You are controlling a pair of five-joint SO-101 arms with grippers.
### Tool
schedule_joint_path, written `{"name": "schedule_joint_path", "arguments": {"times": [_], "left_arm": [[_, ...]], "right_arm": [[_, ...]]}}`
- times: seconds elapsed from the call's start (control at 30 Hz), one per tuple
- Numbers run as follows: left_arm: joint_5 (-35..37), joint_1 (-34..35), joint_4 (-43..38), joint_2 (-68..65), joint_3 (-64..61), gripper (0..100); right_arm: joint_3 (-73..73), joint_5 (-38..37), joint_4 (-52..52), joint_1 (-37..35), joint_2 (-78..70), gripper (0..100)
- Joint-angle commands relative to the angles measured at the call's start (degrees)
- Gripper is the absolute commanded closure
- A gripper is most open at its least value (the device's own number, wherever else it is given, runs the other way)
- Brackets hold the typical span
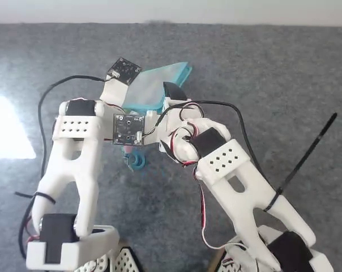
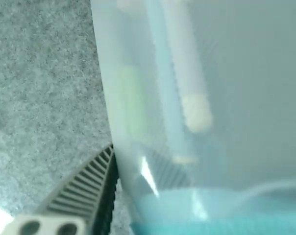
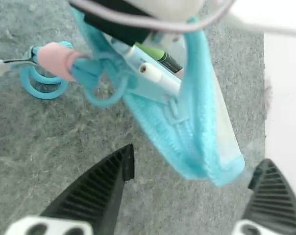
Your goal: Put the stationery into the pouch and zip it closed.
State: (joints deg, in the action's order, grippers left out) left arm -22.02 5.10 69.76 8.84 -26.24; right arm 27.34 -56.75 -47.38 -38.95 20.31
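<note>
Pouch: we see a translucent pale-blue plastic pouch (image 1: 154,88) with turquoise fabric edging. In the high view it sits at about 12 o'clock from the two wrists, towards the far side of the table.
Zip: in the right wrist view the turquoise zip (image 3: 170,111) is undone and the pouch mouth gapes open.
Stationery: a white marker (image 3: 155,76) and a green-and-black pen (image 3: 163,55) lie inside the pouch with their ends showing at the mouth. Through the clear wall in the left wrist view we make out a white barrel and a greenish one, both blurred.
Left pincer: the left pincer (image 2: 132,164) is clamped on the pouch's edge. One ribbed grey jaw is in plain sight, and the other shows dimly through the plastic.
Right pincer: the right pincer (image 3: 197,156) has its black jaws wide apart and grips nothing. A corner of the pouch sits just beyond the gap.
Pink knob: a rounded pink knob (image 3: 55,56) with turquoise rings (image 3: 40,94) lies just beside the pouch mouth, joined to it by a turquoise cord. In the high view the rings lie at about 6 o'clock from the pouch, between the arms.
Table: the table (image 1: 284,68) is a grey speckled, felt-like surface.
</note>
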Motion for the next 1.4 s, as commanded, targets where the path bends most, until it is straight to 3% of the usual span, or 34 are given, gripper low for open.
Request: {"name": "schedule_joint_path", "arguments": {"times": [0.0, 0.2, 0.37, 0.7, 0.83, 0.97, 1.37], "left_arm": [[-0.18, 1.05, 2.20, -0.97, 0.48, 99], [-0.18, 1.05, 2.11, -1.05, 0.22, 99], [-0.18, 1.05, 2.11, -1.05, 0.13, 99], [1.93, 2.55, 2.55, -0.44, 5.32, 98], [8.44, 5.71, 2.90, 3.96, 13.41, 86], [8.97, 5.80, 6.68, 12.40, 18.86, 74], [8.97, 5.10, 24.26, 37.80, 19.82, 73]], "right_arm": [[-3.60, -1.32, 1.36, -0.48, 0.31, 70.9], [-3.60, -2.64, 0.84, -2.51, 0.92, 79.2], [-3.60, 5.19, 1.45, -4.97, 0.92, 99.5], [-11.52, 19.52, -4.26, 0.13, 0.92, 99.1], [-13.45, 24.09, -8.57, 0.48, 0.92, 99.1], [-13.45, 28.66, -9.19, 0.66, 0.92, 99.1], [-10.99, 40.18, -8.92, 6.37, 0.92, 99.1]]}}
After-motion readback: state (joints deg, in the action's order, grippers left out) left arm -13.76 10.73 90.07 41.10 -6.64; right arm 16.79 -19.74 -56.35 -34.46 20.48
